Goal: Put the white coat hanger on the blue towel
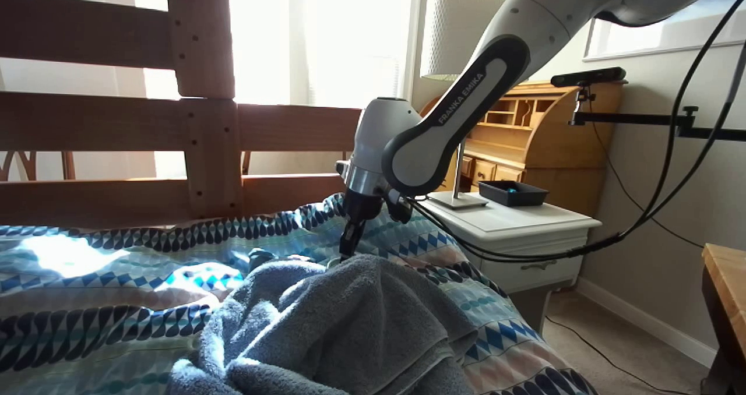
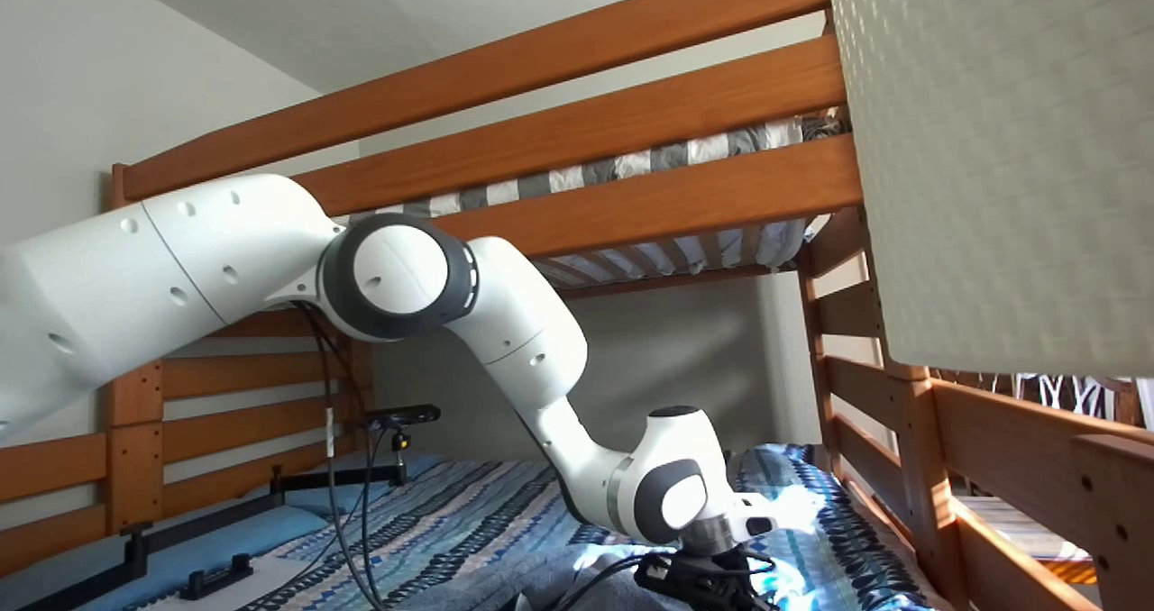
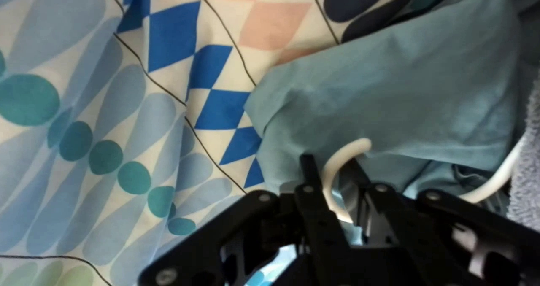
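White coat hanger (image 3: 349, 149) puts its hook right at my gripper (image 3: 332, 163): in the wrist view the curved wire passes between the two fingers (image 3: 311, 174), its tip showing just beyond them. My jaws stand narrow around the wire, but I cannot tell whether both sides press on it. Another stretch of the hanger appears to the right in that view, from behind the dark linkage, and runs to the fuzzy edge of the blue towel (image 1: 373, 319), where I lose sight of it; whether it goes under there I cannot tell. Behind the hook I see a folded, plain teal cloth (image 3: 400, 96), and around that the patterned bedspread (image 3: 171, 37).

In an exterior view the towel is heaped in rounded folds on the bedspread. My gripper points down there, slightly tilted, its tips at the far side of the mound's crest; I cannot make out whether they touch the towel. The arm (image 1: 460, 109) reaches in from the upper right of that view. Beside the bed stands a white nightstand (image 1: 501, 215) bearing a lamp (image 1: 460, 28) and a black tray (image 1: 527, 198), with a wooden roll-top desk (image 1: 562, 131) behind. Overhead, in an exterior view, runs the wooden bunk frame (image 2: 577, 48).
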### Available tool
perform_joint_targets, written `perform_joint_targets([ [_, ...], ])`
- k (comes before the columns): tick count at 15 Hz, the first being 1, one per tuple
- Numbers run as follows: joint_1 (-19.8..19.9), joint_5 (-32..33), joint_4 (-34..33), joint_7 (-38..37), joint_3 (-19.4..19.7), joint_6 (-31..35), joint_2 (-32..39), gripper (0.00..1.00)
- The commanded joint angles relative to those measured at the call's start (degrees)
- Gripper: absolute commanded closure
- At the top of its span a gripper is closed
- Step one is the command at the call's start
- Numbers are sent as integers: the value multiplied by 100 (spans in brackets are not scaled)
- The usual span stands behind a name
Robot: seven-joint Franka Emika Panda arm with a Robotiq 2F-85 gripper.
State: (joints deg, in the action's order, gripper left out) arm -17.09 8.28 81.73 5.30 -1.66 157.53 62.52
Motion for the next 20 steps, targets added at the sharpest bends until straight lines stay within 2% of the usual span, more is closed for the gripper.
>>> perform_joint_targets([
  [1,-2,155,-351,52,-1,-152,227,100],
  [7,-69,96,-156,-178,42,11,-68,97],
  [11,-334,210,-33,-460,402,400,-392,97],
  [16,-1065,715,-8,-1004,1508,1093,-576,97],
  [20,-1826,987,2,-1642,2682,1686,-484,97],
])
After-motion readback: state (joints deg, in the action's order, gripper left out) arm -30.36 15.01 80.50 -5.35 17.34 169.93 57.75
